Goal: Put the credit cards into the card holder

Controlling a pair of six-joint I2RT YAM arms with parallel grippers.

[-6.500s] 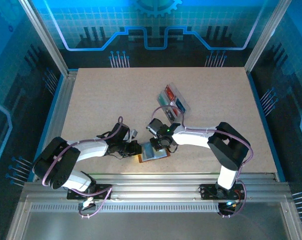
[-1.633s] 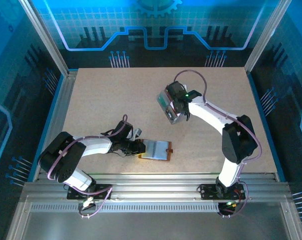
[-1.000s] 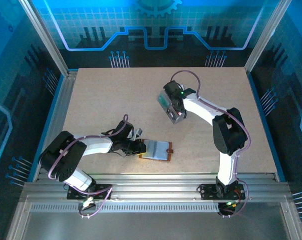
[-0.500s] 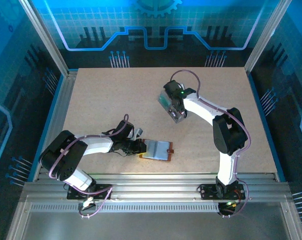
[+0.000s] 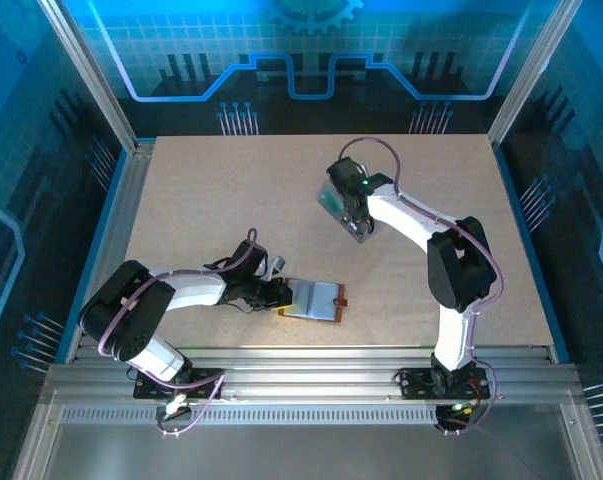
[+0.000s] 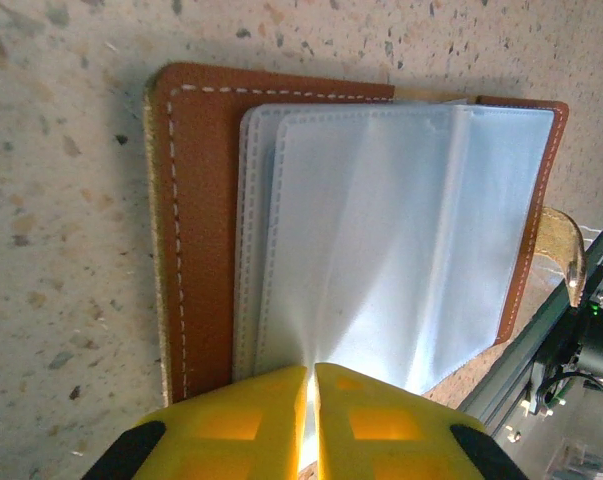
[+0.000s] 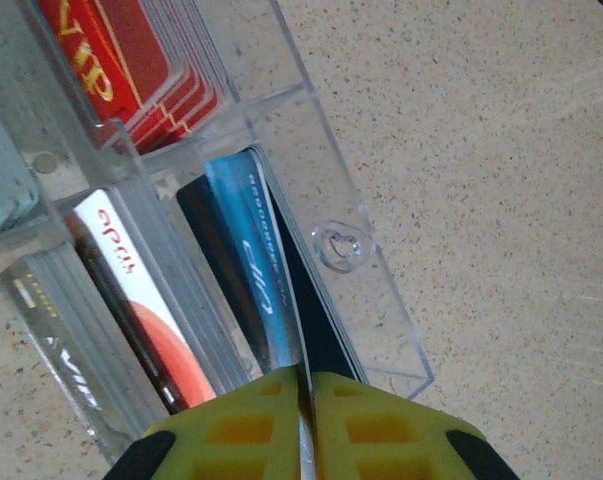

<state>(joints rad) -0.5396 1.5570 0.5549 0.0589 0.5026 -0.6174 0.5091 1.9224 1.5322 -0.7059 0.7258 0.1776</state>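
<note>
The brown leather card holder [image 5: 316, 299] lies open near the table's front edge, its pale grey-blue sleeves [image 6: 401, 230] facing up. My left gripper [image 6: 309, 375] is part open, its fingers at the near edge of a sleeve. The credit cards stand in a clear plastic tray [image 7: 366, 262] at mid-table. Red ones [image 7: 111, 50] fill one compartment and a white and red one [image 7: 131, 290] stands in another. My right gripper [image 7: 307, 378] is shut on the edge of a blue credit card [image 7: 249, 250] that stands in the tray. From above, the right gripper [image 5: 354, 214] sits over the tray [image 5: 328, 198].
The right arm [image 5: 421, 225] arcs across the right half of the table. The left arm [image 5: 181, 290] lies low along the front left. The metal rail [image 5: 301, 360] runs just in front of the card holder's near edge.
My right gripper has closed onto the blue card in the tray. The left gripper and the card holder have stayed where they were.
</note>
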